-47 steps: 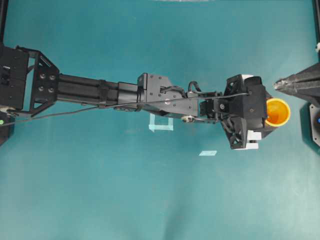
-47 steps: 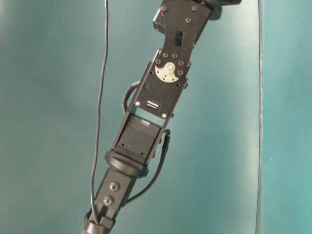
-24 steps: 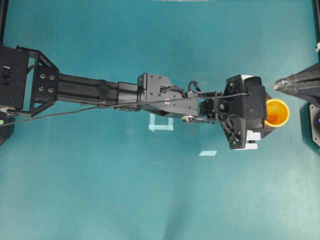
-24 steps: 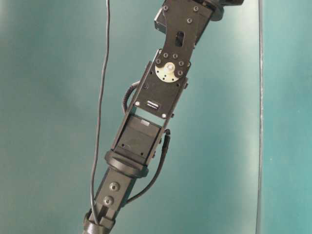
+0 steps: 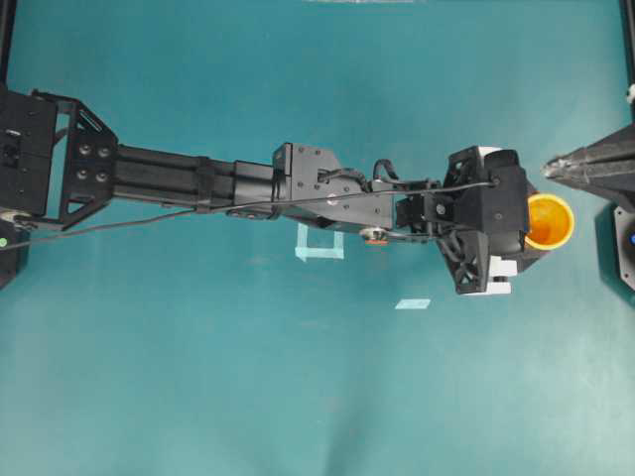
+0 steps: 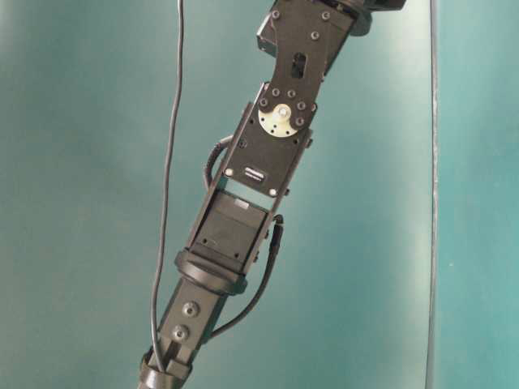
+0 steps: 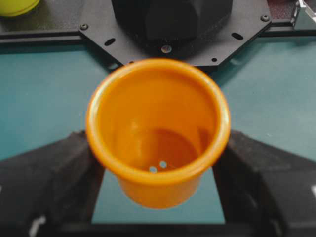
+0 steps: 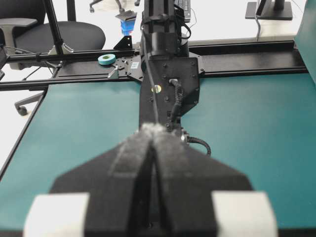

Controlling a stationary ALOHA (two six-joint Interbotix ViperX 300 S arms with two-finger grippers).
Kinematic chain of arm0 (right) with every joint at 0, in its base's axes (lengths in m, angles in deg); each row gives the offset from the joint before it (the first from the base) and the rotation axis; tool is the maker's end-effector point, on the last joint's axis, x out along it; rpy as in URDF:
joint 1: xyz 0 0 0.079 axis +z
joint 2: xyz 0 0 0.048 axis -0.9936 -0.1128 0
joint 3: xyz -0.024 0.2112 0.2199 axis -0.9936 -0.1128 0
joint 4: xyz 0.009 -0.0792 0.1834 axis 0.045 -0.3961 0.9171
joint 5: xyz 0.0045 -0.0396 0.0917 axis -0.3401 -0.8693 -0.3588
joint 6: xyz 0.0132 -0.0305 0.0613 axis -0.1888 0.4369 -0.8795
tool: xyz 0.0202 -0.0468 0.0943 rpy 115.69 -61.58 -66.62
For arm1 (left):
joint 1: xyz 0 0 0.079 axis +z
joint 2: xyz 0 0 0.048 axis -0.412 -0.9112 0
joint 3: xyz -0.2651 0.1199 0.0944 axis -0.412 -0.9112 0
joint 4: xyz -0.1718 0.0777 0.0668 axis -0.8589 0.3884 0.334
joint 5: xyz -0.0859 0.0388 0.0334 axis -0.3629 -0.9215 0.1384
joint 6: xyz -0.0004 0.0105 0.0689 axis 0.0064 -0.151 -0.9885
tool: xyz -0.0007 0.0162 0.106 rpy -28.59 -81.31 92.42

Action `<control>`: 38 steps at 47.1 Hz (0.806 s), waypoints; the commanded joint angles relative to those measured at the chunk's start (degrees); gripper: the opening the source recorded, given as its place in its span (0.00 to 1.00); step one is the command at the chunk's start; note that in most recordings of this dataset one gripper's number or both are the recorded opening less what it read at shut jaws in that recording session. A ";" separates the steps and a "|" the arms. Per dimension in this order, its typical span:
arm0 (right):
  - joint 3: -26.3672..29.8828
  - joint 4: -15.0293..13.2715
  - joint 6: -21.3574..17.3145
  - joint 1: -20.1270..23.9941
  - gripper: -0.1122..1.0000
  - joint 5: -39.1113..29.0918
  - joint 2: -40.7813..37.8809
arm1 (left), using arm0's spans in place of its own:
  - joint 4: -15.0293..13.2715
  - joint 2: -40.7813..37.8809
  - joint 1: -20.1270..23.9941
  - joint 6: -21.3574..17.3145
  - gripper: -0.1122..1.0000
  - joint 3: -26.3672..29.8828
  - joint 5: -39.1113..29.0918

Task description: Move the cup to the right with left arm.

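Observation:
The orange cup (image 5: 552, 220) is held upright above the far right of the teal table, partly under the left arm's boxy wrist (image 5: 486, 213). In the left wrist view the cup (image 7: 158, 138) fills the gap between the two black fingers (image 7: 64, 177), which press against its sides just under the rim, so my left gripper (image 7: 158, 168) is shut on it. The left arm (image 6: 268, 162) reaches across the whole table. My right gripper (image 5: 552, 169) is just beyond the cup, its fingers (image 8: 133, 158) pressed together with nothing between them.
Two pale tape marks (image 5: 319, 243) (image 5: 413, 303) lie on the table near the middle. The right arm's black base plate (image 7: 237, 29) sits close behind the cup. A blue tape roll (image 8: 105, 59) rests on the far frame rail.

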 commanded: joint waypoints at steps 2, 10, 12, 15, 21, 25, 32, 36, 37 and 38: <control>1.93 0.00 0.18 0.00 0.10 0.18 -0.26 | 0.18 1.93 0.09 0.09 0.68 0.70 0.18; 1.93 0.00 0.18 0.00 0.10 0.26 -0.26 | 0.09 1.85 0.18 0.26 0.67 0.62 -0.35; 1.93 0.00 0.18 0.00 0.09 0.26 -0.26 | 0.09 1.85 0.18 0.35 0.67 0.53 -0.70; 1.93 0.00 0.18 0.00 0.10 0.26 -0.26 | 0.09 1.85 0.18 0.35 0.67 0.53 -1.14; 1.93 0.00 0.18 0.00 0.10 0.26 -0.26 | 0.09 1.85 0.18 0.35 0.67 0.44 -1.32; 1.93 -0.09 0.18 0.00 0.10 0.26 -0.26 | 0.09 1.85 0.26 0.35 0.67 0.53 -1.32; 1.85 -0.09 0.18 0.09 0.10 0.26 -0.26 | 0.09 1.76 0.26 0.35 0.67 0.44 -1.32; 1.93 -0.09 0.18 0.00 0.10 0.26 -0.26 | 0.09 1.85 0.26 0.44 0.67 0.44 -1.32; 1.85 -0.09 0.18 0.00 0.10 0.26 -0.26 | 0.09 1.85 0.26 0.44 0.67 0.44 -1.32; 1.93 -0.09 0.18 0.00 0.09 0.26 -0.26 | 0.09 1.76 0.26 0.44 0.67 0.53 -1.32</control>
